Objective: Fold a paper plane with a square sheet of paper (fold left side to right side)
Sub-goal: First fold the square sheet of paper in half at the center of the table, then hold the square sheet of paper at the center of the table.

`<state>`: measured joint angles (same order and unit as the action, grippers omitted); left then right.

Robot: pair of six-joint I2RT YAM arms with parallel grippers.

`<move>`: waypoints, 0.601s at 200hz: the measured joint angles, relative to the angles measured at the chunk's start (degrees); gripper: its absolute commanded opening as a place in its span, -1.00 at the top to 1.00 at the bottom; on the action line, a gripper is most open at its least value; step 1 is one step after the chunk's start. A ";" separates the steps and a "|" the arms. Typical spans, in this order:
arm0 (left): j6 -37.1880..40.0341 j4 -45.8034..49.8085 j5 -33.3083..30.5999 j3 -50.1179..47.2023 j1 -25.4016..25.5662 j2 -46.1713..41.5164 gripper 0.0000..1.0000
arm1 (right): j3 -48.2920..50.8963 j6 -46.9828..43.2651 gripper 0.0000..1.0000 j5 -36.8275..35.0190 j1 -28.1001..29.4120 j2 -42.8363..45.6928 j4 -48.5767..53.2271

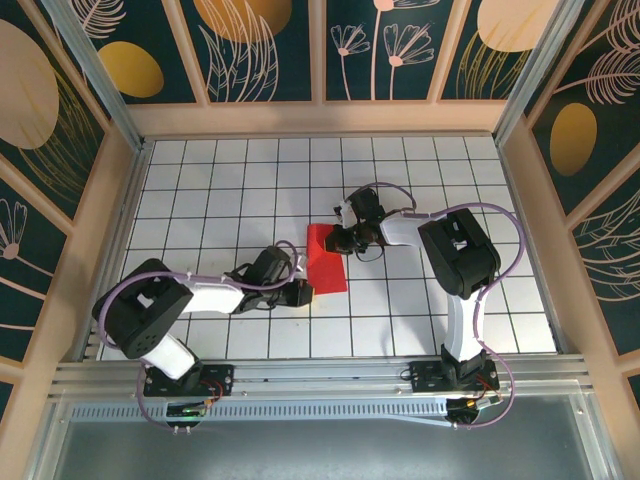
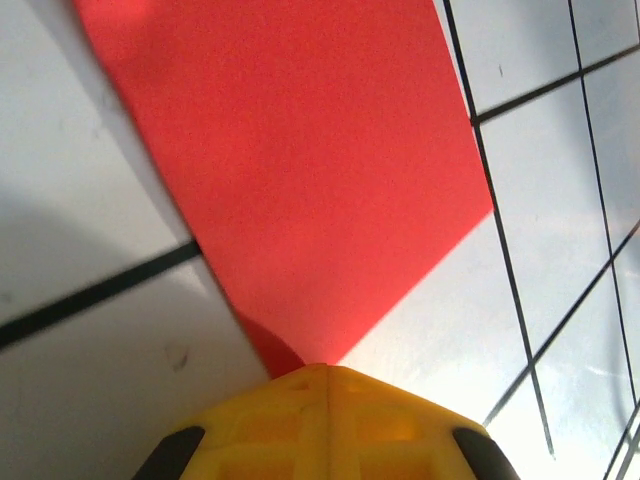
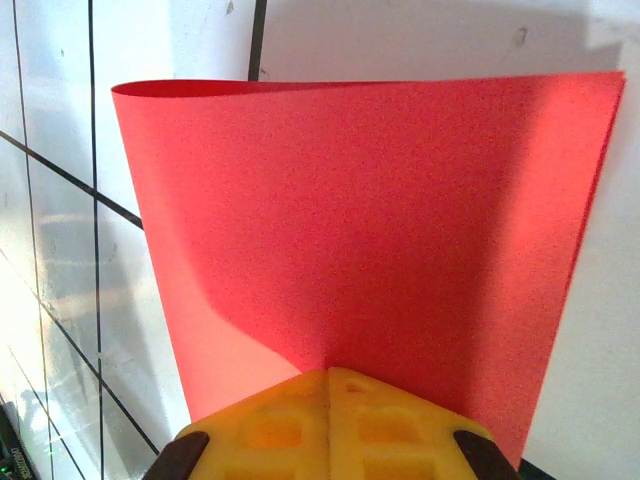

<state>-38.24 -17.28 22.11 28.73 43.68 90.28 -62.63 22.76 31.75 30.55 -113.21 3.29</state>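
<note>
Both pincers are closed, their fingers meeting with no gap. The left gripper point(image 1: 303, 294) sits at the near left corner of the red paper sheet point(image 1: 322, 262). In the left wrist view its yellow fingertips point(image 2: 280, 425) meet along a centre seam, and the sheet's corner runs in under them. The right gripper point(image 1: 343, 240) sits on the sheet's right edge, toward its far end. In the right wrist view its yellow fingertips point(image 3: 270, 425) are likewise together, and the paper reaches right up to them. In both wrist views the sheet spreads broadly in front of the tips. Whether either tip nips a layer or only bears down on it cannot be told.

Patterned walls point(image 1: 260, 50), dark teal with pale leaves and orange discs, stand well away from the sheet on three sides. A white gridded table top point(image 1: 200, 190) spreads out around the sheet, which lies near its middle. The left arm point(image 1: 150, 310) lies low, reaching in from the sheet's near left. The right arm point(image 1: 458, 255) bends in from its right.

The sheet itself is doubled into a narrow rectangle, longer front to back. Its two layers show along the right edge in the right wrist view. The upper layer bows upward at the far edge, so the fold is loose.
</note>
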 measured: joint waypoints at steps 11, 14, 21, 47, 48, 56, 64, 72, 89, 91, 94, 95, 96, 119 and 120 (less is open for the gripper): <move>-0.04 2.10 -0.04 -0.33 0.17 -1.46 0.89 | 0.00 -0.02 1.00 0.00 0.00 0.00 0.00; -0.04 2.58 -0.04 -0.33 0.17 -1.75 0.89 | 0.00 -0.04 1.00 0.00 0.00 0.00 0.00; -0.02 4.04 -0.04 -0.22 0.15 -2.91 0.89 | 0.00 -0.15 1.00 0.00 0.00 0.00 0.00; 0.09 7.91 0.48 2.38 -1.16 -6.16 0.89 | 0.00 -0.39 1.00 0.02 0.11 0.00 0.00; 0.09 8.04 0.61 2.64 -1.36 -6.25 0.89 | 0.00 -0.39 1.00 0.02 0.11 0.00 0.00; 0.24 8.39 0.96 4.15 -2.56 -6.43 0.90 | 0.00 -0.42 1.00 0.00 0.11 0.00 0.00; 0.31 8.57 1.33 5.66 -3.93 -6.32 0.90 | 0.00 -0.42 1.00 0.00 0.11 0.00 -0.02; 0.50 8.57 1.49 7.08 -5.16 -5.88 0.91 | 0.00 -0.42 1.00 0.02 0.11 0.00 0.00; 1.31 8.98 1.49 10.78 -7.10 -3.15 0.93 | 0.00 -0.42 1.00 0.02 0.11 0.00 -0.02; 1.36 8.98 1.44 11.30 -7.23 -2.60 0.93 | 0.00 -0.42 1.00 0.00 0.11 0.00 -0.02; 1.51 8.98 1.49 11.78 -7.34 -1.97 0.93 | 0.00 -0.42 1.00 0.02 0.11 0.00 0.00; 1.60 9.01 1.51 12.11 -7.39 -1.62 0.94 | 0.00 -0.42 1.00 0.02 0.11 0.00 0.00; 1.60 9.03 1.51 12.28 -7.41 -1.44 0.94 | 0.00 -0.42 1.00 0.02 0.11 0.00 -0.02; 2.25 9.01 1.49 15.91 -7.41 4.44 0.96 | 0.00 -0.42 1.00 0.02 0.11 0.02 -0.02; 2.25 9.03 1.49 15.98 -7.41 4.57 0.95 | 0.00 -0.42 1.00 0.02 0.11 0.02 -0.02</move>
<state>-35.99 -8.25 23.59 44.71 36.27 94.85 -62.63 22.35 31.77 30.65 -113.19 3.27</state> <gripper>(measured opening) 0.044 0.049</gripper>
